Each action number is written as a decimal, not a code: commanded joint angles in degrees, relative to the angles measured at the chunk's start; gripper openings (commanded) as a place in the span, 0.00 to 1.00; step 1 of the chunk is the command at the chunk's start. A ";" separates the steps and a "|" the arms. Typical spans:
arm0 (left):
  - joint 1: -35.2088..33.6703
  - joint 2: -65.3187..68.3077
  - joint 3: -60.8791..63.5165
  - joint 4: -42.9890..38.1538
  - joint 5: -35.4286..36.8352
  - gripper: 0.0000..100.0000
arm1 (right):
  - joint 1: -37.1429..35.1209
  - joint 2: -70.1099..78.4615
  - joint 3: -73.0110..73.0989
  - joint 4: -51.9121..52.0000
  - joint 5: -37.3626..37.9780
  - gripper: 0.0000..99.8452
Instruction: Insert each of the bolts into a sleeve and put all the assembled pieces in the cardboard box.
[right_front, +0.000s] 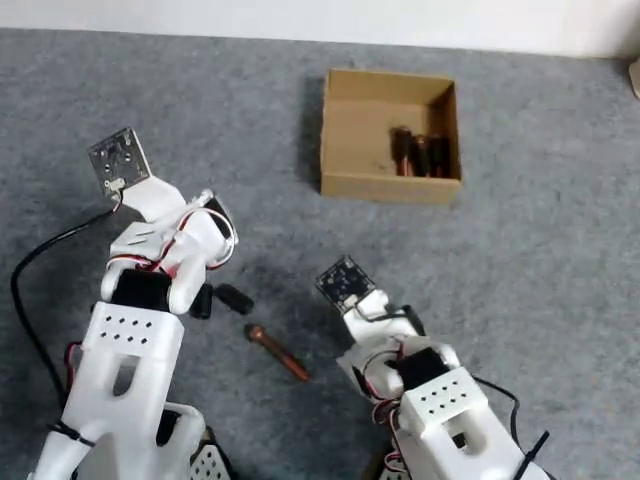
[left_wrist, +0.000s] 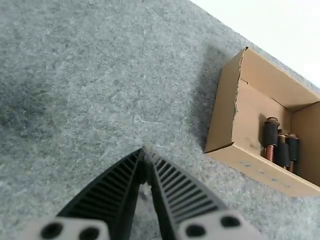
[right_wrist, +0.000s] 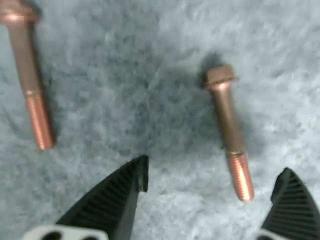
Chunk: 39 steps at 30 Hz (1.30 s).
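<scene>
Right hand (right_wrist: 214, 176): fingers spread wide, holding nothing. Bolt (right_wrist: 227, 130): flat on the grey worktop (right_front: 520, 250), just ahead, between the fingers. Second bolt (right_wrist: 27, 85): alongside, well apart. Left hand (left_wrist: 147, 162): clenched shut. Cardboard box (right_front: 390, 187): upper centre of high view, assembled pieces (right_front: 420, 152) inside.

Robotics lab bench: grey felt tabletop (right_front: 530, 300), white wall (right_front: 300, 15), left arm (right_front: 135, 335), right arm (right_front: 445, 400).

We log bright, diffuse light. Cardboard box (right_front: 390, 187) throws a soft shadow beside its left wall; faint shadow hugs the bolt (right_wrist: 227, 125).
</scene>
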 joint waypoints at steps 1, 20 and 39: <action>-0.66 -1.27 -3.30 0.53 0.09 0.01 | 1.10 -0.57 1.45 -2.51 -0.26 0.36; 11.47 -1.19 -0.31 0.53 0.18 0.01 | 22.02 -0.66 -1.80 -2.33 -1.76 0.36; 42.33 5.05 11.03 -11.78 1.32 0.01 | 41.89 -0.66 -3.91 -9.19 -11.08 0.36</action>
